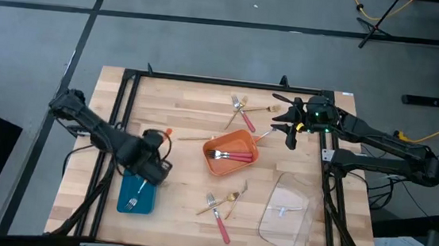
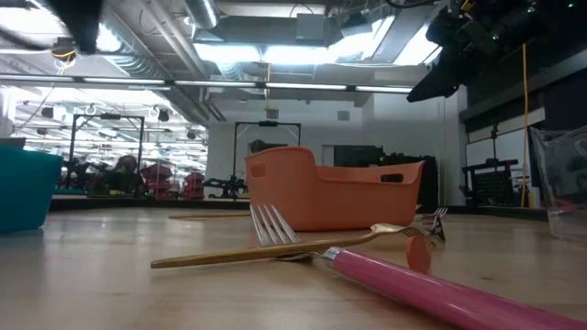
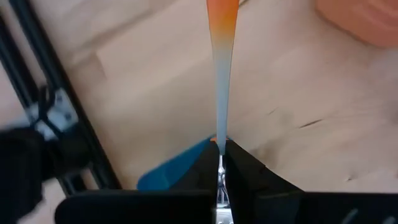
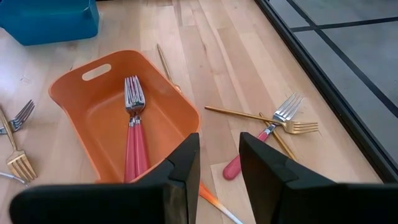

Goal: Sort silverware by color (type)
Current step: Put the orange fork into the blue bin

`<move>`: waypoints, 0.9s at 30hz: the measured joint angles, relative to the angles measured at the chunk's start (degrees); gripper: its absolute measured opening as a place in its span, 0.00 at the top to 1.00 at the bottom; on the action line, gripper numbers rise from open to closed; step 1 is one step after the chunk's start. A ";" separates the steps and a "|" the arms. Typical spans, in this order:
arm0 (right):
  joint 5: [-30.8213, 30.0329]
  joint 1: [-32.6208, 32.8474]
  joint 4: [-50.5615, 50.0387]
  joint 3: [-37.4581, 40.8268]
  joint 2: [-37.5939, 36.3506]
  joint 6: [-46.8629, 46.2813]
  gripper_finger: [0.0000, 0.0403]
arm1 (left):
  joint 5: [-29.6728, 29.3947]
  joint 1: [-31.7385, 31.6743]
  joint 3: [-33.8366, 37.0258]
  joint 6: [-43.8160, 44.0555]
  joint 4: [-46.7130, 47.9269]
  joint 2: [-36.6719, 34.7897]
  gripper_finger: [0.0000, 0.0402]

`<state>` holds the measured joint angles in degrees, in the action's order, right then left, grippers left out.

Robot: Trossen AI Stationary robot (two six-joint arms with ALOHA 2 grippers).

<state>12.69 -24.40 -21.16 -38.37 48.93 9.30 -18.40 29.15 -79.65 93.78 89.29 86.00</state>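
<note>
Two forks (image 1: 229,155) lie in the middle tray (image 1: 214,167), another tray (image 1: 130,202) to its left.

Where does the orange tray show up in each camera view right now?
High view: orange tray at table centre, pink-handled forks inside.
Low view: centre, behind the gold fork.
Left wrist view: only a blurred orange corner at the picture's edge.
Right wrist view: beyond the open right hand.
Shared landmark: the blue tray.
</note>
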 joint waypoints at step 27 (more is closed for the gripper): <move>0.00 0.00 -0.01 0.00 0.00 0.00 0.75 | -0.69 18.34 24.40 20.10 -28.75 0.04 0.98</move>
<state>12.69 -24.40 -21.17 -38.37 48.93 9.30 -19.09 47.49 -55.25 113.89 60.54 86.04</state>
